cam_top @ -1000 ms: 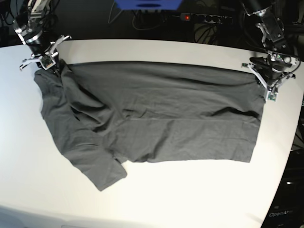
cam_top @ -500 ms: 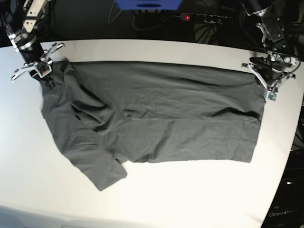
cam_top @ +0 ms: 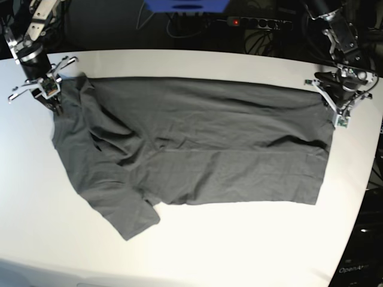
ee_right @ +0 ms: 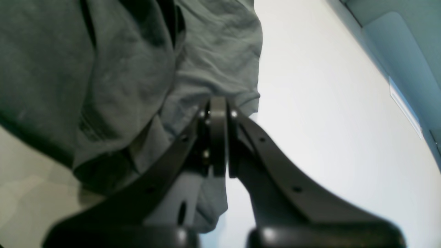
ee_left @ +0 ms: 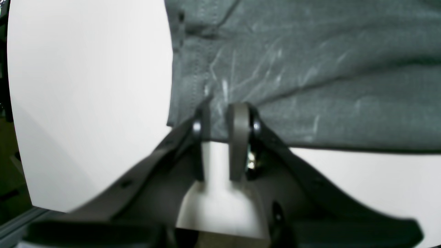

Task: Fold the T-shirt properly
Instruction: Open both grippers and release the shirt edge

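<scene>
The dark grey T-shirt (cam_top: 203, 149) lies spread across the white table (cam_top: 239, 245), with one sleeve (cam_top: 128, 212) flopped toward the front left. At its far left corner my right gripper (cam_top: 52, 100) is shut on the fabric. The right wrist view shows its fingertips (ee_right: 217, 106) pressed together with wrinkled cloth (ee_right: 120, 69) bunched around them. At the far right corner my left gripper (cam_top: 337, 113) holds the shirt's edge. In the left wrist view its fingers (ee_left: 220, 115) stand a little apart with the hem corner (ee_left: 310, 69) between them.
A black power strip (cam_top: 257, 23) with a red light and a blue object (cam_top: 185, 6) sit behind the table's far edge among cables. The table's curved right edge (cam_top: 368, 179) runs close to my left arm.
My right gripper has moved left and slightly forward, pulling the shirt's left corner out with it. The left arm and the right corner have stayed still.
</scene>
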You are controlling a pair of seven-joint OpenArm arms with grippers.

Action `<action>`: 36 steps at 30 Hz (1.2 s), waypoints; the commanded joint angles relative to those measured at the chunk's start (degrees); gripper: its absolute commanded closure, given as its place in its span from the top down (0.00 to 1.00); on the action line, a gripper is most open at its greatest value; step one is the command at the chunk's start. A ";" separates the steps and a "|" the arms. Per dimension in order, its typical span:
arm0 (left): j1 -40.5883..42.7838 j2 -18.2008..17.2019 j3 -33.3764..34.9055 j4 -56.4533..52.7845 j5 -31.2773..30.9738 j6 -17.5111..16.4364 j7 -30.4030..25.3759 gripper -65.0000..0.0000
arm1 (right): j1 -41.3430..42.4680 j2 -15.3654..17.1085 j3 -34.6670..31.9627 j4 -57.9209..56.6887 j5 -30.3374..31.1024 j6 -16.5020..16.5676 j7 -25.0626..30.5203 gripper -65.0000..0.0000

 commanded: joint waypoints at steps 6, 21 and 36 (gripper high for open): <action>0.03 0.41 0.12 -0.81 3.22 -0.93 6.02 0.16 | 0.10 -2.23 0.68 1.07 1.30 -0.45 1.22 0.05; 0.03 3.49 0.03 13.95 3.22 -0.93 6.11 0.16 | 1.16 -6.19 3.67 0.72 1.56 -0.45 1.31 0.55; -6.74 2.88 0.12 18.17 3.22 -0.93 5.67 0.41 | 1.42 -6.72 3.67 -0.69 1.56 -0.45 1.31 0.55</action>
